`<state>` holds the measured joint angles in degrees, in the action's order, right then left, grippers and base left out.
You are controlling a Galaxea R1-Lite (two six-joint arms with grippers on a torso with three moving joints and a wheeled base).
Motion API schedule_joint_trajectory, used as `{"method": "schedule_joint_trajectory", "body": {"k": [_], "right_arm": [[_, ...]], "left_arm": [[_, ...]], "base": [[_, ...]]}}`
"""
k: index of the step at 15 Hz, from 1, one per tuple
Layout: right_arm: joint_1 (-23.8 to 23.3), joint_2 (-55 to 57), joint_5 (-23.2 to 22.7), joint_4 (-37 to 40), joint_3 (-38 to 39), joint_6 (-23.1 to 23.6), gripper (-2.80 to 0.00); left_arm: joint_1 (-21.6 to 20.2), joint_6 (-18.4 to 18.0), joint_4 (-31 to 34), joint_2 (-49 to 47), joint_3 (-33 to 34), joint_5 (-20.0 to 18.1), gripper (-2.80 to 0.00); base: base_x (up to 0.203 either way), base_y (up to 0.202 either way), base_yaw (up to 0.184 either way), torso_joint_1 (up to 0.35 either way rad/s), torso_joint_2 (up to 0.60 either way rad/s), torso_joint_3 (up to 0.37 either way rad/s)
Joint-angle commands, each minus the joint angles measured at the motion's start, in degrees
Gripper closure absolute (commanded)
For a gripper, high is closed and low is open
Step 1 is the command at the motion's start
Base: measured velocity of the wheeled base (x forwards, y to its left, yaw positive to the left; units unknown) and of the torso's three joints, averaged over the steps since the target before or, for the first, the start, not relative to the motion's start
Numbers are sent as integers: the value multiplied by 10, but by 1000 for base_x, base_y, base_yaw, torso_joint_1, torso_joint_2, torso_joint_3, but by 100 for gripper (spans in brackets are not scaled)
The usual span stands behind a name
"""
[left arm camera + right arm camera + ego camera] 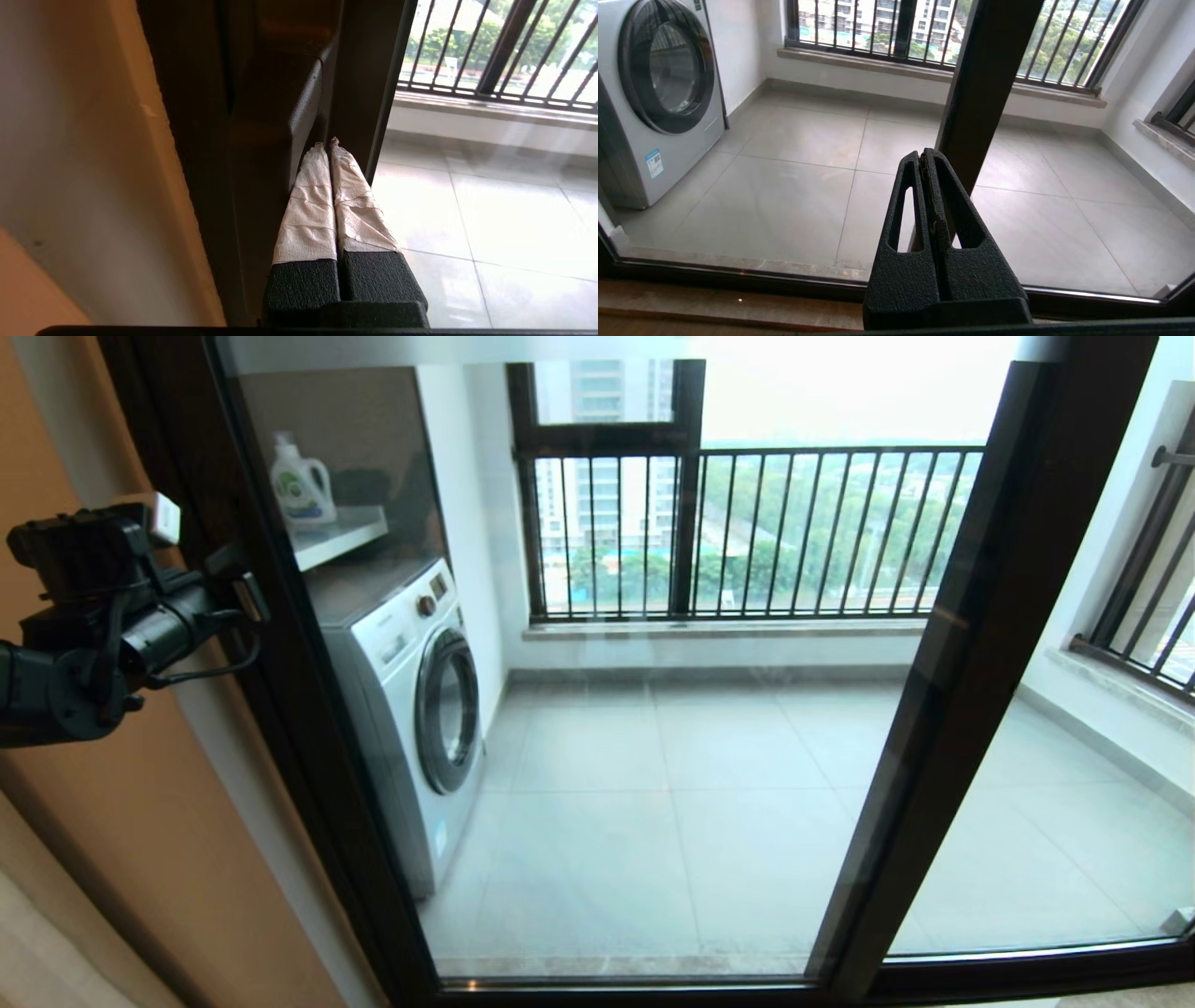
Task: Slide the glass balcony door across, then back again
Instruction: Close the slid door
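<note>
The glass balcony door [653, 784] is a tall clear pane in a dark frame, and its left upright [308, 737] slants across the left of the head view. My left gripper [241, 595] is raised against that upright. In the left wrist view its white-taped fingers [308, 200] are shut with nothing between them. Their tips [328, 142] rest on the frame right beside the dark lever handle [303, 98]. My right gripper [923, 156] is out of the head view; it is shut and empty, low before the glass near a dark upright [985, 84].
Behind the glass stand a white washing machine [411, 709] and a shelf with a detergent bottle [301, 485]. The black-barred railing window [747, 532] is at the back. An orange wall [140, 859] is left of the door. The bottom track [738, 280] runs along the floor.
</note>
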<state>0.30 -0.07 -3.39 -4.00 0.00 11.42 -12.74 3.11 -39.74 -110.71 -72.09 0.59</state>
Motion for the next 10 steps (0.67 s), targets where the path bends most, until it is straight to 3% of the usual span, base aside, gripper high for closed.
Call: {"method": "schedule_joint_trajectory", "body": {"k": [1,10], "right_arm": [[0,0,0,0,7,1,0],[0,0,0,0,7,1,0]], "left_arm": [[-17,1,-3,-12,-11,4,0],[-31,1,-2,-15,-21,-5,0]], "base": [[0,0,0,0,0,0],[0,0,0,0,0,0]]}}
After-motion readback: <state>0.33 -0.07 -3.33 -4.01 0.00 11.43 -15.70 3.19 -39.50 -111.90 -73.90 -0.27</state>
